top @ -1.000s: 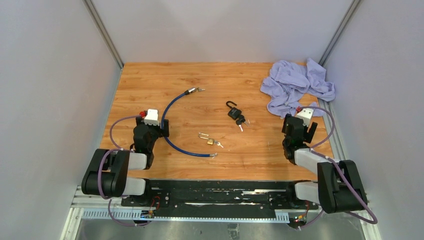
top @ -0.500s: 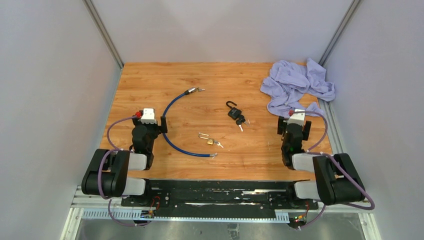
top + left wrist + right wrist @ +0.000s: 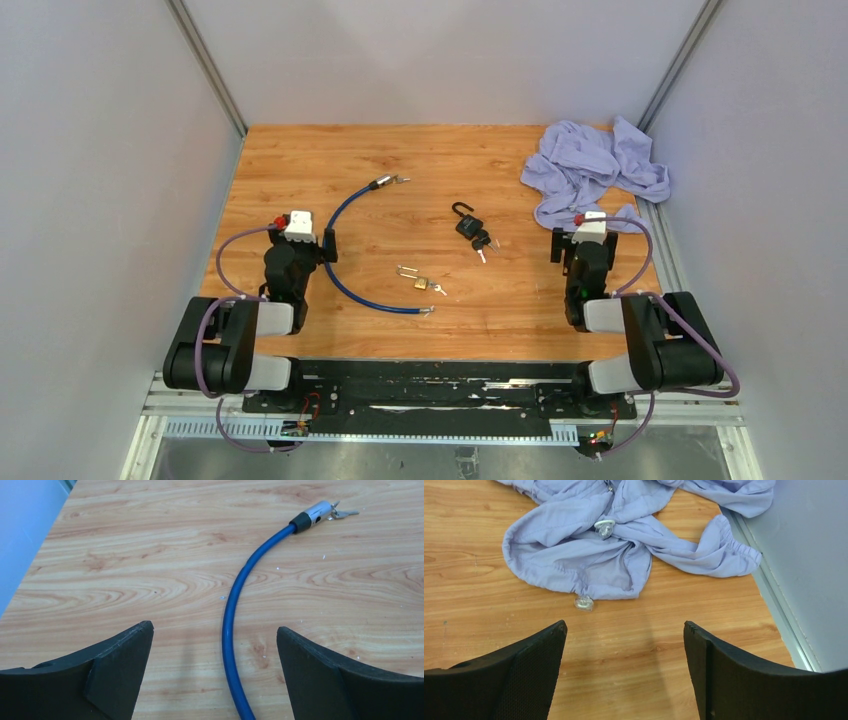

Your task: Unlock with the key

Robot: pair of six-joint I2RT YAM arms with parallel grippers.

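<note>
Centrally on the wooden table (image 3: 290, 160) lies the black padlock (image 3: 467, 224), keys at its base. A brass padlock (image 3: 415, 281) sits nearer, the blue cable lock (image 3: 229, 615) to their left. The wrist views show the cable's keyed end (image 3: 320, 513) and the cloth (image 3: 589, 560) against the wall (image 3: 809, 555). The left gripper (image 3: 215, 635) and the right gripper (image 3: 624, 630) hover with jaws wide apart.
</note>
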